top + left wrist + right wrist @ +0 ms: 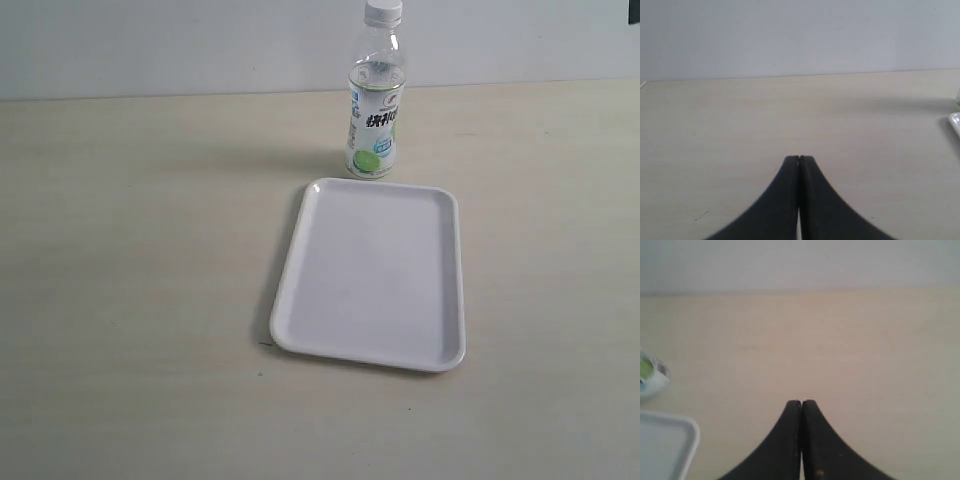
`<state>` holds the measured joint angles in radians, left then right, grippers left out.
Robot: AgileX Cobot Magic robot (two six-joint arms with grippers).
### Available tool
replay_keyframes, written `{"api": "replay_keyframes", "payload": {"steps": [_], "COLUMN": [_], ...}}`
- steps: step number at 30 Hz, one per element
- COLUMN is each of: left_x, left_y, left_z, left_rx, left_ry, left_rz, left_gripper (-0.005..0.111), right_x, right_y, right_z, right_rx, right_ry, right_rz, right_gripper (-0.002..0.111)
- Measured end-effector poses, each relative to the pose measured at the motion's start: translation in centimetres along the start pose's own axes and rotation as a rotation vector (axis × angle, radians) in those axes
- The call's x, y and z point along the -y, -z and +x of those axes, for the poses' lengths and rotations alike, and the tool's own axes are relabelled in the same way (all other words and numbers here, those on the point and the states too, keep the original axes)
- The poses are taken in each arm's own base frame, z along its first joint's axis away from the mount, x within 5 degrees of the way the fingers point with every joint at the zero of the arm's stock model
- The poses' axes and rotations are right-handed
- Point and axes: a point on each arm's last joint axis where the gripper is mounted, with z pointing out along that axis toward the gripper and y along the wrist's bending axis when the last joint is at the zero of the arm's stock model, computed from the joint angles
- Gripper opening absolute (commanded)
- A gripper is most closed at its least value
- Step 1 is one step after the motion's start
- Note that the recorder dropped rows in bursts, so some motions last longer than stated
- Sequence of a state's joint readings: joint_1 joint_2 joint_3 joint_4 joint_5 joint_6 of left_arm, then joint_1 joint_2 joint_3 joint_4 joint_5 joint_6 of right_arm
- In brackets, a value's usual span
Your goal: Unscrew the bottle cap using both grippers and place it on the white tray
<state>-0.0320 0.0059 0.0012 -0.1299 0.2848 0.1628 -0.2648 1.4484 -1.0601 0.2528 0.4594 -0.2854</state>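
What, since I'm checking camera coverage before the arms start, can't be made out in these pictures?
Bottle: label lettering too small in the exterior view; both wrist views cut it off at an edge, the right one blurred.
Cap: sits at the exterior view's top edge; its seal is too small to judge.
Tray: wrist views show only a corner.
Left gripper, right gripper: outside the exterior view; only shut fingertips show.

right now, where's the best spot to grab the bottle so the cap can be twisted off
Probably best to take the bottle by its labelled middle, coming in level from the side. It stands upright just beyond the white tray, with both flanks free. That leaves the bottle cap on top clear to be twisted from above.
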Motion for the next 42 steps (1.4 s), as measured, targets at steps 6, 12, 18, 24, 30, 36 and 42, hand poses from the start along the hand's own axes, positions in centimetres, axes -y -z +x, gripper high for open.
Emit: {"api": "replay_keyframes", "payload": {"steps": [6, 12, 18, 24, 30, 36, 42], "left_x": [0.0, 0.0, 0.0, 0.0, 0.0, 0.0, 0.0], "left_y": [0.0, 0.0, 0.0, 0.0, 0.0, 0.0, 0.0], "left_z": [0.0, 0.0, 0.0, 0.0, 0.0, 0.0, 0.0], "left_rx": [0.000, 0.000, 0.000, 0.000, 0.000, 0.000, 0.000], "left_ry": [0.000, 0.000, 0.000, 0.000, 0.000, 0.000, 0.000], "left_rz": [0.000, 0.000, 0.000, 0.000, 0.000, 0.000, 0.000], "left_gripper": [0.000, 0.000, 0.000, 0.000, 0.000, 0.000, 0.000], "right_x": [1.2, 0.9, -1.4, -3.2, -3.4, -4.4, -0.6], "right_y": [-4.4, -6.4, -9.5, -10.6, -11.6, -12.1, -13.1], "right_z": [2.1, 5.0, 8.0, 8.1, 8.8, 9.5, 9.9], "right_rx": [-0.208, -0.063, -0.036, 0.098, 0.082, -0.052, -0.200], "right_ry": [0.033, 0.057, 0.180, 0.224, 0.219, 0.206, -0.001], "right_rz": [0.000, -0.023, -0.309, -0.531, -0.553, -0.492, -0.049], "right_gripper": [0.000, 0.000, 0.000, 0.001, 0.030, 0.027, 0.000]}}
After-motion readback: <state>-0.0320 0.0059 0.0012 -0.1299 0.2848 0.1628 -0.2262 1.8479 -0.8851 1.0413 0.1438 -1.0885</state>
